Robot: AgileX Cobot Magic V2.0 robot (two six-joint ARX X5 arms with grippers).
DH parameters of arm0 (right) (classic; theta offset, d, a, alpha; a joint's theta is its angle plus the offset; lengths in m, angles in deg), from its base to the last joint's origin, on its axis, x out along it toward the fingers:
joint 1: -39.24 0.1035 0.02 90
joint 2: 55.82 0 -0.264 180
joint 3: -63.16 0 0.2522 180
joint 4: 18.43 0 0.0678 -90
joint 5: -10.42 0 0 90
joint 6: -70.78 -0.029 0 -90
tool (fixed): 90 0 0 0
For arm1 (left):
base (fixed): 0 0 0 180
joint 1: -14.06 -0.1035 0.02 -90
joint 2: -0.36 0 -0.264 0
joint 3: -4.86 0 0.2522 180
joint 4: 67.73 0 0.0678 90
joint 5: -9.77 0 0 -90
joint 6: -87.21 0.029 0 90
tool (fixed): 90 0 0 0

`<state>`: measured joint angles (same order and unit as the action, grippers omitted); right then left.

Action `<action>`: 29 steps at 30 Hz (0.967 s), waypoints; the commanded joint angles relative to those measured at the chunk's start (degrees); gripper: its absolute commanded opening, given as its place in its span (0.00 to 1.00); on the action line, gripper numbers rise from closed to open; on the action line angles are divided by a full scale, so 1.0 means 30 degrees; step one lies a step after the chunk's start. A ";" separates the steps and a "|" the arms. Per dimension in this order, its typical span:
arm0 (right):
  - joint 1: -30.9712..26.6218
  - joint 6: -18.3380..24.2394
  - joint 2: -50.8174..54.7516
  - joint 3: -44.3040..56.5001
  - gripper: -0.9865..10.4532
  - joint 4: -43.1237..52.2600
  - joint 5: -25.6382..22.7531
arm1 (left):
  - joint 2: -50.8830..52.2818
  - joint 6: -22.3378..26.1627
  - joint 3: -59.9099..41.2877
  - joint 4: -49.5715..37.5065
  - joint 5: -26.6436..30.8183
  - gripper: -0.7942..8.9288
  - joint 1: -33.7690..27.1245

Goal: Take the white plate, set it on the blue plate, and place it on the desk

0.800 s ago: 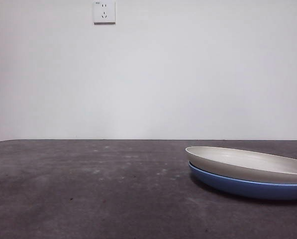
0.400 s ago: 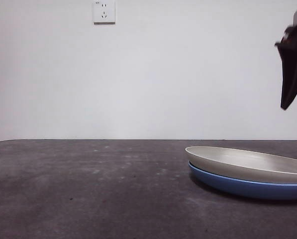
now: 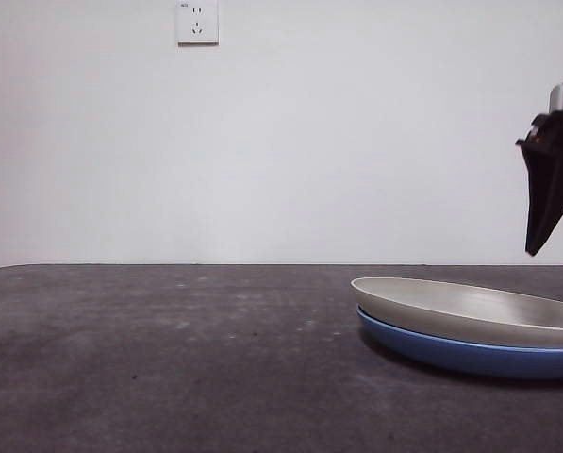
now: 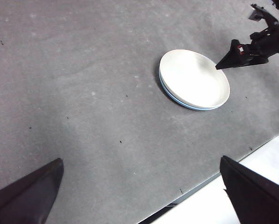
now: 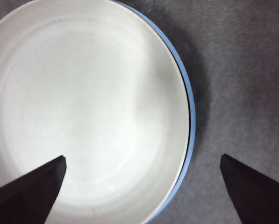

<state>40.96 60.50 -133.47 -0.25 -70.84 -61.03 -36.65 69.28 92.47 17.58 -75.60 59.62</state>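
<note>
The white plate [image 5: 83,116] sits nested in the blue plate [image 5: 188,116] on the counter [image 4: 83,93]. Your right hand [image 5: 144,186] hovers above its rim, jaws spread wide; the left hand [image 4: 141,186] waits open. Pinch too deep and you may lift both plates.

White plate [image 4: 194,77] nested on blue plate [image 4: 176,100]
</note>
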 commanded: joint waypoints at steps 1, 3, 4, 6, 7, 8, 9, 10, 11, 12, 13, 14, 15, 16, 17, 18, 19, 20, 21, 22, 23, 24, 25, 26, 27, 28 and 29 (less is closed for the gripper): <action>-0.0168 0.0313 -0.1013 -0.0058 0.56 0.0444 0.0350 | -0.0073 -0.0124 0.0175 -0.0153 0.0109 0.76 0.0175; -0.0189 0.0474 -0.1523 -0.0058 0.56 0.0568 0.0357 | -0.0073 -0.0124 0.0175 -0.0153 0.0109 0.76 0.0175; -0.0211 0.0612 -0.1858 -0.0058 0.56 0.0736 0.0350 | -0.0073 -0.0124 0.0175 -0.0160 0.0109 0.76 0.0175; -0.0248 0.0648 -0.2193 -0.0058 0.56 0.0896 0.0430 | -0.0073 -0.0124 0.0182 -0.0160 0.0109 0.76 0.0175; -0.0248 0.0656 -0.2390 -0.0058 0.55 0.1013 0.0590 | -0.0073 -0.0124 0.0175 -0.0160 0.0109 0.76 0.0175; -0.0248 0.0663 -0.2528 -0.0058 0.53 0.1056 0.0772 | -0.0073 -0.0124 0.0182 -0.0153 0.0109 0.76 0.0175; -0.0248 0.0663 -0.2667 -0.0058 0.51 0.1151 0.0896 | -0.0073 -0.0124 0.0182 -0.0160 0.0109 0.76 0.0175; -0.0248 0.0663 -0.2761 -0.0058 0.49 0.1173 0.0889 | -0.0073 -0.0124 0.0182 -0.0160 0.0109 0.76 0.0175; -0.0248 0.0663 -0.2885 -0.0058 0.49 0.1224 0.0896 | -0.0073 -0.0124 0.0182 -0.0168 0.0109 0.76 0.0175; -0.0248 0.0663 -0.2980 -0.0058 0.48 0.1231 0.0889 | -0.0073 -0.0124 0.0182 -0.0168 0.0109 0.76 0.0175; -0.0248 0.0663 -0.3060 -0.0058 0.47 0.1217 0.0882 | -0.0073 -0.0124 0.0182 -0.0175 0.0109 0.76 0.0175; -0.0248 0.0663 -0.3155 -0.0058 0.46 0.1239 0.0882 | -0.0073 -0.0124 0.0182 -0.0175 0.0109 0.76 0.0175; -0.0255 0.0663 -0.3228 -0.0058 0.44 0.1246 0.0867 | -0.0073 -0.0124 0.0182 -0.0175 0.0109 0.76 0.0175; -0.0284 0.0656 -0.3322 -0.0058 0.41 0.1239 0.0852 | -0.0073 -0.0124 0.0182 -0.0182 0.0109 0.76 0.0175; -0.0299 0.0656 -0.3344 -0.0058 0.38 0.1231 0.0838 | -0.0073 -0.0124 0.0182 -0.0182 0.0109 0.76 0.0175; -0.0299 0.0656 -0.3373 -0.0058 0.33 0.1253 0.0816 | -0.0073 -0.0124 0.0182 -0.0182 0.0109 0.76 0.0175; -0.0313 0.0656 -0.3373 -0.0058 0.28 0.1246 0.0816 | -0.0073 -0.0124 0.0182 -0.0182 0.0109 0.76 0.0175; -0.0335 0.0656 -0.3373 -0.0058 0.24 0.1231 0.0816 | -0.0073 -0.0124 0.0182 -0.0182 0.0109 0.76 0.0175; -0.0364 0.0656 -0.3373 -0.0058 0.21 0.1217 0.0816 | -0.0073 -0.0124 0.0182 -0.0182 0.0109 0.76 0.0175; -0.0379 0.0656 -0.3373 -0.0058 0.19 0.1188 0.0809 | -0.0073 -0.0138 0.0182 -0.0182 0.0109 0.76 0.0175; -0.0386 0.0656 -0.3373 -0.0058 0.17 0.1166 0.0765 | -0.0073 -0.0182 0.0182 -0.0182 0.0109 0.76 0.0175; -0.0408 0.0656 -0.3373 -0.0058 0.17 0.1144 0.0685 | -0.0073 -0.0204 0.0182 -0.0182 0.0109 0.76 0.0175; -0.0437 0.0656 -0.3373 -0.0058 0.17 0.1100 0.0648 | -0.0073 -0.0255 0.0182 -0.0175 0.0109 0.76 0.0175; -0.0503 0.0656 -0.3381 -0.0058 0.17 0.1078 0.0648 | -0.0073 -0.0262 0.0182 -0.0175 0.0109 0.76 0.0175; -0.0546 0.0648 -0.3410 -0.0058 0.17 0.1064 0.0648 | -0.0073 -0.0262 0.0182 -0.0175 0.0109 0.76 0.0175; -0.0583 0.0656 -0.3446 -0.0058 0.14 0.1005 0.0641 | -0.0073 -0.0262 0.0182 -0.0175 0.0109 0.76 0.0175; -0.0619 0.0656 -0.3483 -0.0058 0.11 0.0933 0.0554 | -0.0073 -0.0262 0.0182 -0.0175 0.0109 0.76 0.0175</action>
<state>39.17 61.85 -142.65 -0.23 -67.94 -59.33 -36.65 69.04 92.45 17.55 -75.60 59.62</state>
